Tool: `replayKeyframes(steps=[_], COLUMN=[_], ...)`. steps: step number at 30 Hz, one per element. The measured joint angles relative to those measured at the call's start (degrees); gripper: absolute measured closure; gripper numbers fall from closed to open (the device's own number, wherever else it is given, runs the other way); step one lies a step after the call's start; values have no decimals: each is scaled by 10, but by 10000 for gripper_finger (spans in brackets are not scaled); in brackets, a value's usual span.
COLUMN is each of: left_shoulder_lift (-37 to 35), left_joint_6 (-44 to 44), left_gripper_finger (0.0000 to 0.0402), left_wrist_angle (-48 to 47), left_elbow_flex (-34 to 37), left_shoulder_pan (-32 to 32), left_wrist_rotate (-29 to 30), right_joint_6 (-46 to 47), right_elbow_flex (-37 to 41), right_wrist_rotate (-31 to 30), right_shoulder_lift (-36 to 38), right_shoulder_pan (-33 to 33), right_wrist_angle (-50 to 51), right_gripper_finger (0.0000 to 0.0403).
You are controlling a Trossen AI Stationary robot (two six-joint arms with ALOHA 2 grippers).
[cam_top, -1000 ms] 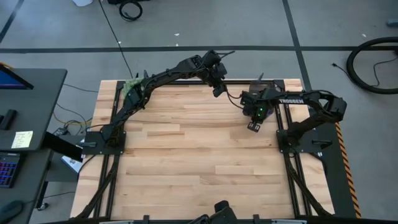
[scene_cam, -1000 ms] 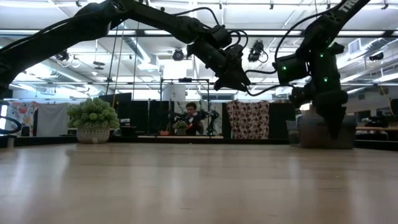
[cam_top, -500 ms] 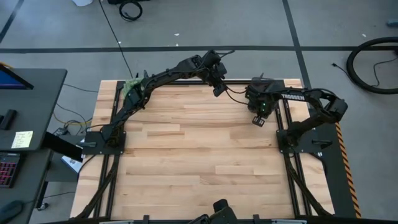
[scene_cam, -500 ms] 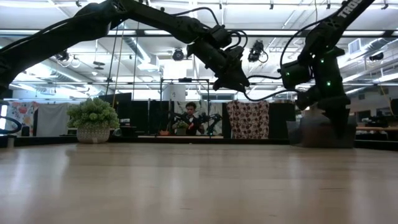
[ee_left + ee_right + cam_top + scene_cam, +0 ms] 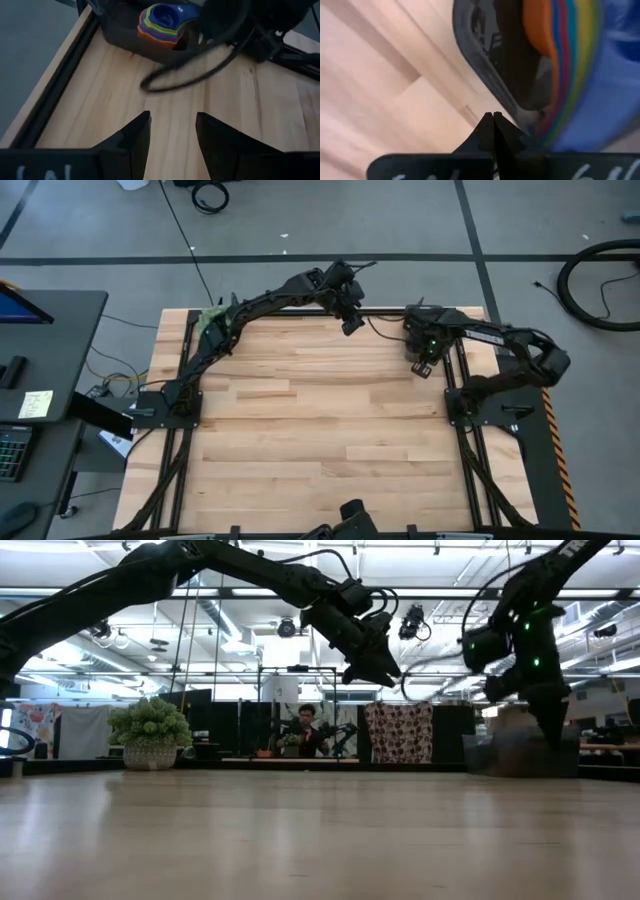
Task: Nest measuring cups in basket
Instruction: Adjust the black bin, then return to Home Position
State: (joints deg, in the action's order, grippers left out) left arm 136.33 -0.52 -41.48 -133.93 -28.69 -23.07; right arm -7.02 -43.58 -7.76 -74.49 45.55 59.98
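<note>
Your measuring cups [image 5: 167, 22] sit nested in one stack inside the basket [image 5: 125, 30], so nesting looks finished. Your right gripper [image 5: 493, 125] hangs just beside the basket rim, fingers pressed together and empty; your left gripper [image 5: 172, 137] hovers nearby, fingers parted, holding nothing. Next, withdraw both arms. The name TROSSEN is legible on your right arm.

Desk [image 5: 300, 430]: one, pale wood planks; robot arms: two, each ending in one gripper, the left gripper [image 5: 172, 132] and the right gripper [image 5: 493, 131]; basket [image 5: 117, 25]: one, dark grey; measuring cups [image 5: 167, 22]: one nested stack inside the basket, with orange, red, blue, yellow and green rims showing and a dark blue cup innermost, the exact number not countable; potted plant [image 5: 150, 733]: one; person [image 5: 310, 730] in the room behind: one.
</note>
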Motion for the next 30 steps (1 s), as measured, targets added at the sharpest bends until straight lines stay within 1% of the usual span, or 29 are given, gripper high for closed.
replayKeyframes(steps=[5,9,13,16,20,25,30], left_shoulder_lift=[-55,-115,-185,-237,-315,-417,-534], left_joint_6=[1,0,-3,-14,-48,-58,-26], left_gripper_finger=[240,240,240,240,240,240,240], left_wrist_angle=[-48,-108,-165,-211,-297,-398,-457], left_elbow_flex=[-1,-1,-1,-1,-1,-1,-1], left_shoulder_pan=[-14,-27,-30,-27,-21,-10,-7], left_wrist_rotate=[-1,2,31,44,46,55,55], right_joint_6=[4,13,30,45,64,79,119], right_elbow_flex=[-58,-140,-230,-287,-336,-367,-382], right_wrist_rotate=[22,25,30,29,36,49,53], right_shoulder_lift=[79,148,205,239,275,313,356], right_shoulder_pan=[-2,-8,-16,-29,-54,-78,-87], right_wrist_angle=[88,159,197,202,193,194,192], right_gripper_finger=[403,403,402,402,402,402,402])
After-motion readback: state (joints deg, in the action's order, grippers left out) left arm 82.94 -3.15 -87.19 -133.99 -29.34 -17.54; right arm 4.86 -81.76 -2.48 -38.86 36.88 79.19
